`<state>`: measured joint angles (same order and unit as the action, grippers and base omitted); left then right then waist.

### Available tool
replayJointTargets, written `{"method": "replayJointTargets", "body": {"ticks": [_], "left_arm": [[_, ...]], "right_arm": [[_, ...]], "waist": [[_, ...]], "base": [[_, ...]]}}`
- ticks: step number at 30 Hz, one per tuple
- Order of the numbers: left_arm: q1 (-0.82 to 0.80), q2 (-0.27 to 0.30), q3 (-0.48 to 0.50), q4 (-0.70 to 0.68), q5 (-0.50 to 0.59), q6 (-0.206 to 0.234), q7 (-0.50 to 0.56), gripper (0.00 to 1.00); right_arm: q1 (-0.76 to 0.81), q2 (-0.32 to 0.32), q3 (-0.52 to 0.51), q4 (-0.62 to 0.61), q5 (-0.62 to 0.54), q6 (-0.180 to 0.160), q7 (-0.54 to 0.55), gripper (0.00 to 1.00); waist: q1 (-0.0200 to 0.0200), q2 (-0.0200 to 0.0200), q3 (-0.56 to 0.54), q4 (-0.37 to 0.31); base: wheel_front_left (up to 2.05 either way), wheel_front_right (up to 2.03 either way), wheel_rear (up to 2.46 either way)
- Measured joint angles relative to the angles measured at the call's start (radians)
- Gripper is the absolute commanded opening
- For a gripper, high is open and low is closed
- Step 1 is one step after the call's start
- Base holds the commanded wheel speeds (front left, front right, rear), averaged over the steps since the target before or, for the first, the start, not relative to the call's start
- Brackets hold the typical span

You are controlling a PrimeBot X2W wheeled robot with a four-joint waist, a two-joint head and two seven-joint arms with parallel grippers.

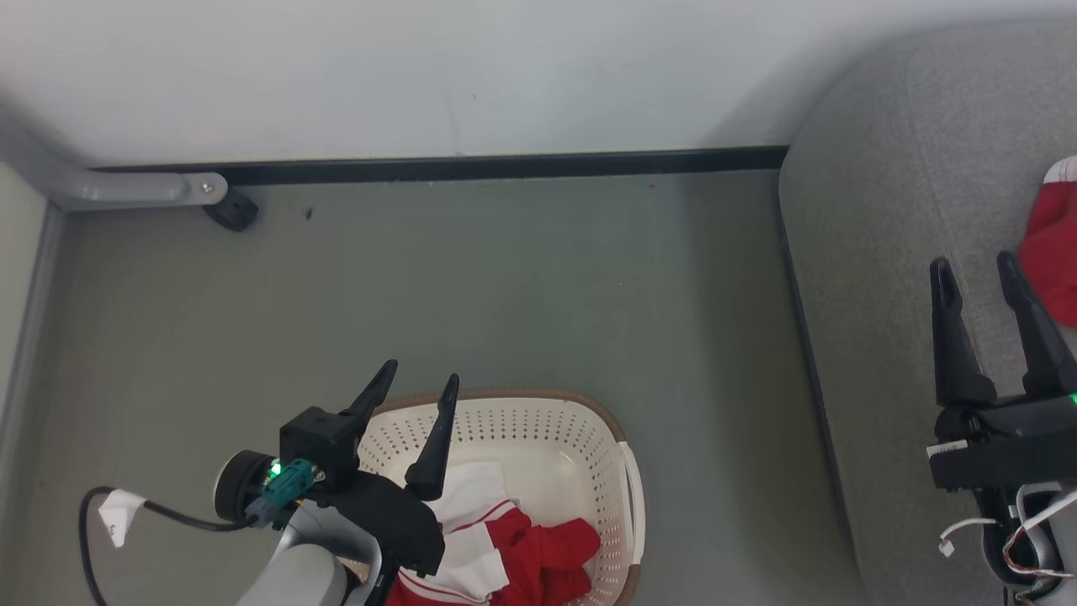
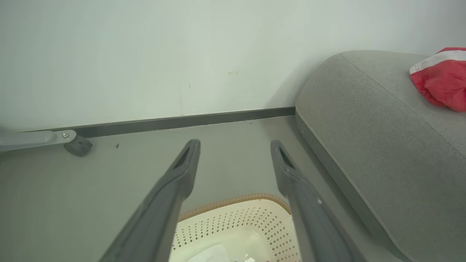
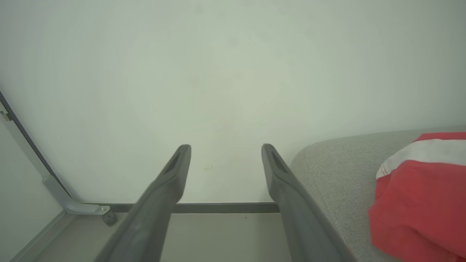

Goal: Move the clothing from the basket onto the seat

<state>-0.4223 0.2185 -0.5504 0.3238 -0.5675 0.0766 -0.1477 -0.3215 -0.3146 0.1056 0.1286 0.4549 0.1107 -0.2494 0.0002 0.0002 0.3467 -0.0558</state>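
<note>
Hovering above the basket (image 1: pixel 538 394), the left gripper (image 1: pixel 421 374) gapes wide and empty; it should plunge into the clothing (image 1: pixel 538 555) inside the basket, pinching 1 thick fold before lifting.

Red/wht clothing (image 1: pixel 538 560) crumpled in cream basket (image 1: pixel 538 429) — 1 red garment (image 1: pixel 1052 252) on grey seat (image 1: pixel 883 295).
</note>
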Motion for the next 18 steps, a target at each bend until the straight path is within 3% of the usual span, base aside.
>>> {"method": "replayJointTargets", "body": {"ticks": [18], "left_arm": [[-0.154, -0.058, -0.067, 0.281, 0.021, -0.052, 0.113, 1.00]], "right_arm": [[-0.136, 0.004, 0.005, -0.013, -0.017, 0.005, 0.000, 1.00]], "waist": [[-0.0001, 0.0000, 0.201, -0.059]], "base": [[0.00, 0.00, 0.00]]}}
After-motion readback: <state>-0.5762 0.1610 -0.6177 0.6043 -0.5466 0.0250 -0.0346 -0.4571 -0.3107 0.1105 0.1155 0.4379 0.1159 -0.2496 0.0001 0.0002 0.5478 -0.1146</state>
